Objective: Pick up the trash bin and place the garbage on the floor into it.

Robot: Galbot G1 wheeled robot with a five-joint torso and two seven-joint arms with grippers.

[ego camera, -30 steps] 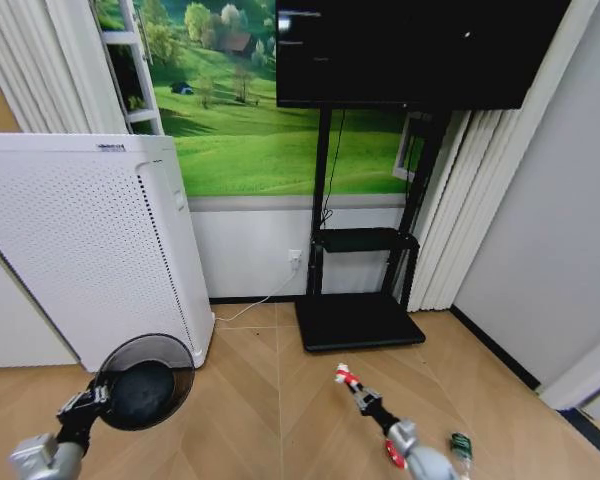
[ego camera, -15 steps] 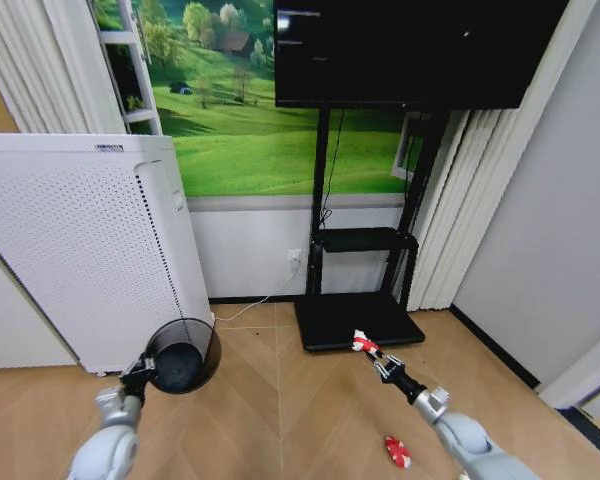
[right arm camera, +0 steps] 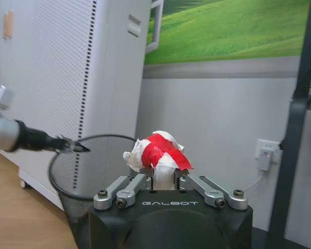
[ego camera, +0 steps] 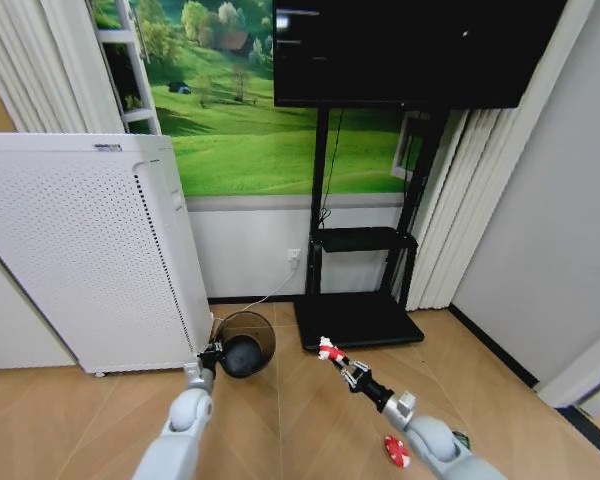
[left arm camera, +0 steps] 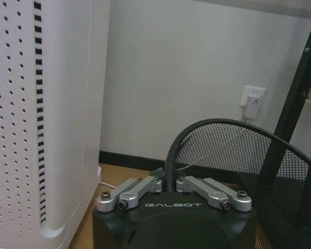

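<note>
My left gripper (ego camera: 215, 351) is shut on the rim of the black wire-mesh trash bin (ego camera: 247, 343), holding it above the floor (ego camera: 300, 400) with its mouth tipped toward the right arm. In the left wrist view the fingers (left arm camera: 145, 185) pinch the rim beside the bin's mesh (left arm camera: 223, 155). My right gripper (ego camera: 335, 355) is shut on the crumpled red-and-white wrapper (ego camera: 328, 349), a short way right of the bin. In the right wrist view the wrapper (right arm camera: 156, 151) sits near the bin's rim (right arm camera: 93, 161). A small red piece (ego camera: 396, 451) and a bit of green-labelled bottle (ego camera: 459, 438) lie on the floor.
A tall white perforated appliance (ego camera: 80, 250) stands close on the bin's left. The black TV stand (ego camera: 360, 320) with its floor plate is just behind both grippers. A wall socket with a cable (ego camera: 295, 260) sits between them, and curtains (ego camera: 460, 200) hang at the right.
My left arm has carried the bin rightward and farther out, toward the middle. My right gripper has brought the wrapper left and higher, closer to the bin.
</note>
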